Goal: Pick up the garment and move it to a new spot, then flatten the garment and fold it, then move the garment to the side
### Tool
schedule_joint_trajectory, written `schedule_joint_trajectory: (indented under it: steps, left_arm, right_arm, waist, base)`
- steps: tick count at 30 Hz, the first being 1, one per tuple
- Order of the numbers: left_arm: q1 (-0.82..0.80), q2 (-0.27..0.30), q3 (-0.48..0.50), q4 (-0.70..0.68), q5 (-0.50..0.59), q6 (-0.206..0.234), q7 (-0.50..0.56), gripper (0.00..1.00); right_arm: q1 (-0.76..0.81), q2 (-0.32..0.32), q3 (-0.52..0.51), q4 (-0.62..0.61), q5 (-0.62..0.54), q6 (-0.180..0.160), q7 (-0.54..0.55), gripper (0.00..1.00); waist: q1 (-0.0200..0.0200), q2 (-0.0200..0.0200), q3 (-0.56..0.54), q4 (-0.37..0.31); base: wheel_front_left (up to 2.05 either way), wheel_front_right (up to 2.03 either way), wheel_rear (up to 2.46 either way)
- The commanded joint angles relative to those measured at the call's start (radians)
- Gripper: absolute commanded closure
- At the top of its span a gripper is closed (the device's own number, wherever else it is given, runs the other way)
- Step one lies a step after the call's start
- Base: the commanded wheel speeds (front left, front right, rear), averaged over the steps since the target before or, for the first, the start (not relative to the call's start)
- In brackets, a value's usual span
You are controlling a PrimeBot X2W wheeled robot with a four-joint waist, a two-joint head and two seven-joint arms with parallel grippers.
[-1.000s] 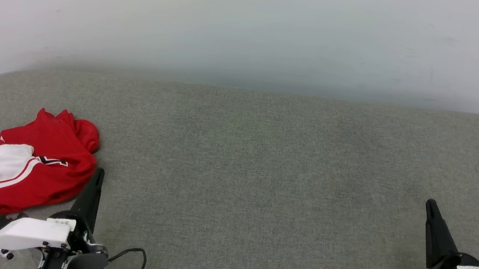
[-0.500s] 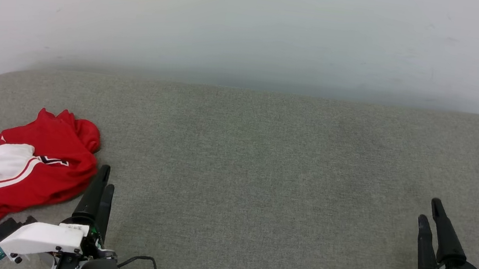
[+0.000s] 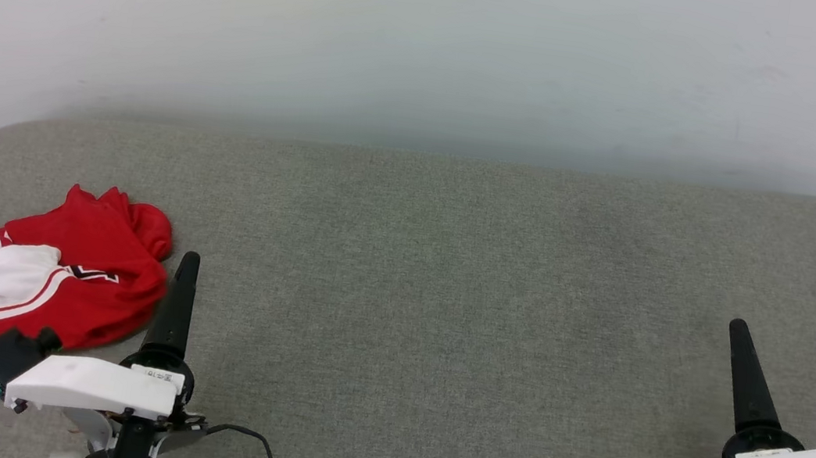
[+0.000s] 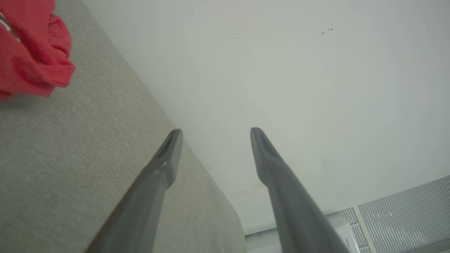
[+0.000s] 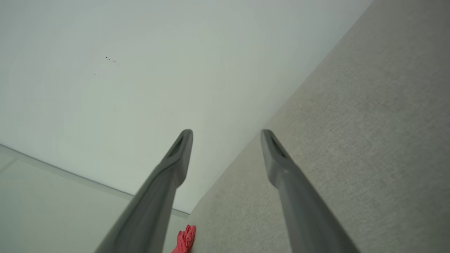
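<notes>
The garment (image 3: 38, 283), a crumpled red jersey with a white sleeve and red-and-white trim, lies in a heap at the near left of the grey padded surface (image 3: 450, 266). My left gripper (image 3: 188, 263) stands just to the right of the heap, close to its red edge but apart from it. In the left wrist view the left gripper (image 4: 215, 135) is open and holds nothing, with the garment (image 4: 31, 59) at the upper left. My right gripper (image 3: 738, 332) is far off at the near right. In the right wrist view the right gripper (image 5: 226, 135) is open too, and the garment (image 5: 184, 239) is a small red patch far away.
A pale wall (image 3: 432, 43) rises directly behind the surface's far edge. A black cable (image 3: 247, 436) loops on the surface by my left wrist. A white grilled unit (image 4: 404, 211) stands past the surface's end.
Both grippers went from shut to open. Both wrists rolled, so each pair of fingers now lines up as one in the head view, and the tips rose slightly. The garment has not moved.
</notes>
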Motion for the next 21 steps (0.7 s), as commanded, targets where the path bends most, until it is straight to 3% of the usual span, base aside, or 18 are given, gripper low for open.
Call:
schedule_joint_trajectory:
  steps: [1, 13, 21]
  left_arm:
    - [-0.022, 0.002, -0.004, -0.025, 0.045, 0.000, -0.010, 0.00]
    - [-0.007, 0.027, -0.056, -0.011, 0.361, 0.005, -0.055, 0.00]
    - [-0.007, 0.057, -0.099, -0.003, 0.520, 0.037, -0.082, 0.00]
  right_arm:
    - [-0.024, -0.002, 0.002, -0.024, -0.053, 0.000, -0.011, 0.00]
    - [-0.013, -0.017, 0.047, -0.037, -0.325, 0.000, -0.032, 0.00]
    - [-0.002, -0.037, 0.046, -0.019, -0.467, 0.000, -0.028, 0.00]
  waist:
    - [0.0000, -0.0001, -0.001, 0.000]
    - [0.0000, -0.0001, -0.006, 0.002]
    - [0.0000, -0.0001, -0.008, 0.004]
  base:
    - [0.00, 0.00, 0.00]
    - [0.00, 0.00, 0.00]
    - [0.00, 0.00, 0.00]
